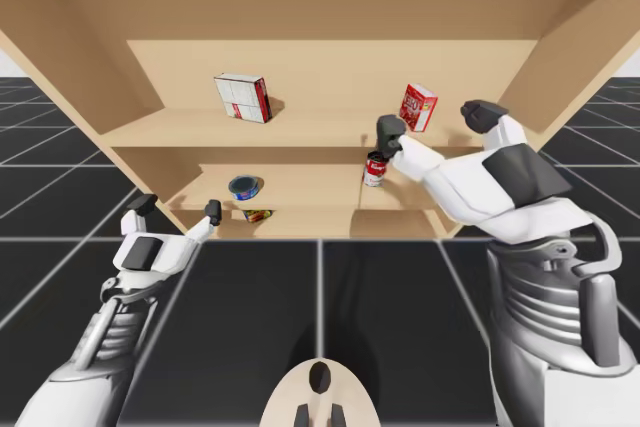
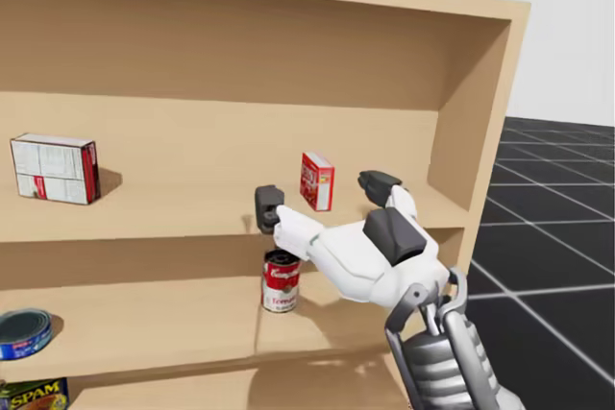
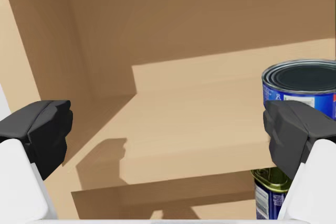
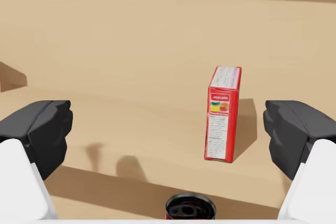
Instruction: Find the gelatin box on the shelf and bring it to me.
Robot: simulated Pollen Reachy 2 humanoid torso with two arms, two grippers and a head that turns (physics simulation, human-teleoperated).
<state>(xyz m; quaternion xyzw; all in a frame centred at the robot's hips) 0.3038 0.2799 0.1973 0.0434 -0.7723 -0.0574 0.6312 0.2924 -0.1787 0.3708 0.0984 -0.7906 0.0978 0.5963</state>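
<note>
A pale tan shelf [image 1: 330,67] carries a small red box [image 4: 223,114], a white-and-red box [image 1: 242,97], a red-and-white can [image 2: 281,281] and a blue can [image 3: 302,87], against a black floor [image 1: 380,297] gridded in grey.

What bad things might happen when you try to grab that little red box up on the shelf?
1. The small red box stands tall and narrow, ahead of the open jaws of my right arm but nearer one side; a nudge might tip it over.
2. The red and white can stands on the shelf below, just under those jaws; dipping low might knock it, or a dropped box might land on it.
</note>
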